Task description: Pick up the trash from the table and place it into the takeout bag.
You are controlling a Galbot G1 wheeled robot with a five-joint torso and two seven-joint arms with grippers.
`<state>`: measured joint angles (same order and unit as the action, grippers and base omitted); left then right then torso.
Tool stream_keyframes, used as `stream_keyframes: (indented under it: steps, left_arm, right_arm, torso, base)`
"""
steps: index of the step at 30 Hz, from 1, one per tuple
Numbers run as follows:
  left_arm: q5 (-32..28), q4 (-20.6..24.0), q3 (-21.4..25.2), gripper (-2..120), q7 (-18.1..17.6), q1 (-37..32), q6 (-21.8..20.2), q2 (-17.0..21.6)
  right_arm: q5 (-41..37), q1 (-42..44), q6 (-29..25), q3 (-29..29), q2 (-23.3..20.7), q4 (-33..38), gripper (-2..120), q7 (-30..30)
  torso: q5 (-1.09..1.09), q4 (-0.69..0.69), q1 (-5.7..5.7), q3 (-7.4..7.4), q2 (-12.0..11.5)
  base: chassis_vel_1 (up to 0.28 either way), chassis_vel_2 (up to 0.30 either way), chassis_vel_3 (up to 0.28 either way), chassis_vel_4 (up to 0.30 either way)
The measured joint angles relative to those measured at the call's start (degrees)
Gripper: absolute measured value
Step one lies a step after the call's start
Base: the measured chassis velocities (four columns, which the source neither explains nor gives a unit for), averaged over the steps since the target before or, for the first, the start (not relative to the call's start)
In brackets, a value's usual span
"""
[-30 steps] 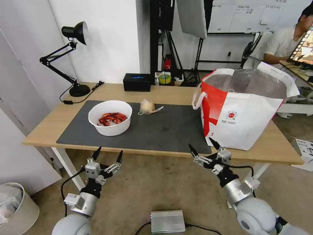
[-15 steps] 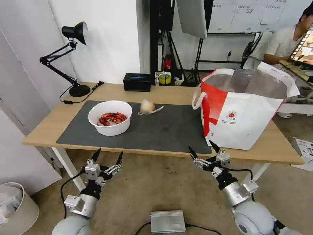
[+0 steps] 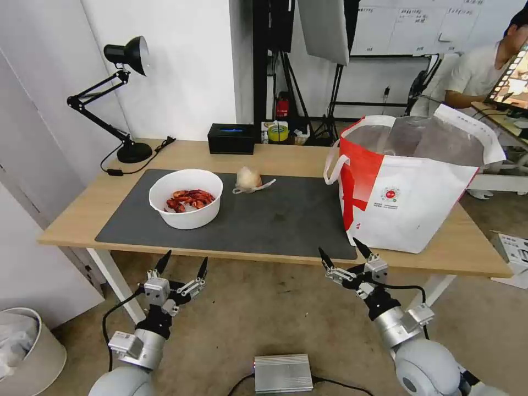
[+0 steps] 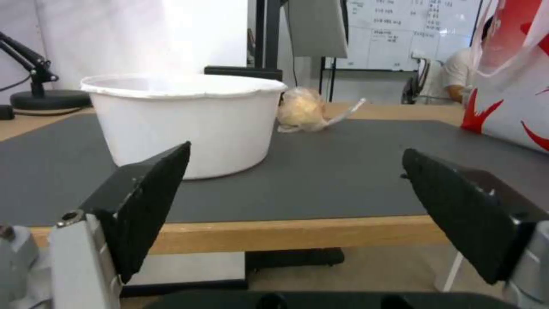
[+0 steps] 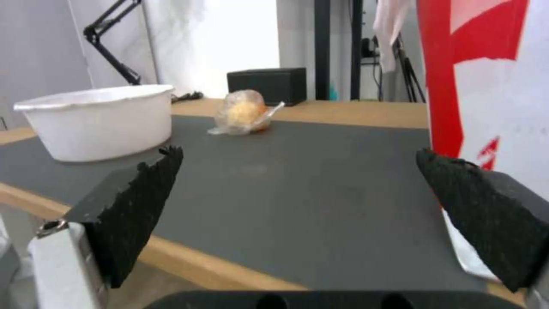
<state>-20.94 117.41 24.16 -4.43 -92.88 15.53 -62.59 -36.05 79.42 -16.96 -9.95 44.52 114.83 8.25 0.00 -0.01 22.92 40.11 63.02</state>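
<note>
A white round bowl (image 3: 186, 198) with red crayfish shells stands on the left of the dark grey mat (image 3: 275, 220); it also shows as the bowl (image 4: 183, 120) and the bowl (image 5: 97, 120). A beige wrapped ball (image 3: 249, 179) lies behind it, mid-mat, seen too as the ball (image 4: 302, 115) and the ball (image 5: 243, 112). The takeout bag (image 3: 412, 192) stands open at the table's right end. My left gripper (image 3: 183, 263) hangs open just before the table's front edge, in front of the bowl. My right gripper (image 3: 341, 250) is open just before the front edge, near the bag's left corner.
A black desk lamp (image 3: 118, 99) stands at the back left of the table (image 3: 77, 220), a black box (image 3: 231, 138) at the back middle with a tape roll (image 3: 278, 132) to its right. A silver box (image 3: 283, 373) lies on the floor; a white bin (image 3: 27, 352) stands at lower left.
Both arms have hardly moved. Nothing on the table has moved.
</note>
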Motion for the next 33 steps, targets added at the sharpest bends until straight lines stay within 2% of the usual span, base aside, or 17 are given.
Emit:
stream_keyframes:
  steps: [7,10,11,14,16,18,19,21,27,33]
  left_arm:
    - [0.5,1.2,0.2,100,0.0,-0.7,0.0,-0.4]
    - [0.6,1.1,0.1,100,0.0,-0.6,0.0,-0.8]
    - [0.6,1.1,0.1,100,0.0,-0.6,0.0,-0.8]
    - [0.9,1.1,-0.3,100,0.0,-0.4,0.0,-1.1]
    - [0.9,1.1,-0.3,100,-0.1,-0.5,-0.1,-1.1]
    - [1.0,1.1,-0.1,100,0.0,-0.9,-0.1,-1.3]
    - [1.0,1.1,-0.1,100,0.0,-0.9,-0.1,-1.3]
    - [1.1,1.1,0.5,100,0.0,-1.5,0.0,-1.3]
    - [1.0,1.4,1.7,100,-0.1,-2.5,0.1,-1.0]
    - [0.8,1.6,2.3,100,-0.1,-3.1,0.3,-0.8]
  right_arm:
    - [-7.7,-8.9,4.8,2.4,-1.5,-0.3,100,-0.6]
    - [-10.4,-18.4,7.4,7.4,-2.0,-1.7,100,0.3]
    - [-10.4,-18.4,7.4,7.4,-2.0,-1.7,100,0.3]
    - [-13.6,-29.3,10.0,14.2,-1.0,-4.6,100,2.3]
    - [-14.2,-30.8,10.4,15.2,-0.7,-5.1,100,2.6]
    - [-17.9,-37.9,12.6,19.4,1.2,-7.9,100,3.8]
    - [-17.9,-37.9,12.6,19.4,1.2,-7.9,100,3.8]
    - [-19.3,-43.5,13.5,22.5,3.3,-10.9,100,4.5]
    - [-20.8,-51.6,15.7,26.9,7.8,-17.3,100,5.1]
    - [-21.8,-60.2,20.3,32.2,14.6,-28.0,100,6.9]
  torso:
    - [0.0,0.0,0.0,0.0,0.0]
    - [0.0,0.01,0.0,0.0,0.0]
    - [0.0,0.01,0.0,0.0,0.0]
    - [-0.01,0.02,0.01,0.01,0.0]
    - [0.0,0.01,0.0,0.01,0.0]
    - [0.0,0.01,0.01,0.01,0.0]
    - [0.0,0.01,0.01,0.01,0.0]
    - [-0.02,0.02,0.01,0.01,0.0]
    - [0.0,0.01,0.01,0.01,0.0]
    - [0.0,0.02,0.01,0.01,0.0]
  base:
    - [0.0,0.0,0.0,0.0]
    - [0.0,0.0,0.0,0.0]
    - [0.0,0.0,0.0,0.0]
    - [0.0,0.0,0.0,0.0]
    - [0.0,0.0,0.0,0.0]
    - [0.0,0.0,0.0,0.0]
    - [0.0,0.0,0.0,0.0]
    - [0.0,0.0,0.0,0.0]
    - [0.0,0.0,0.0,0.0]
    - [0.0,0.0,0.0,0.0]
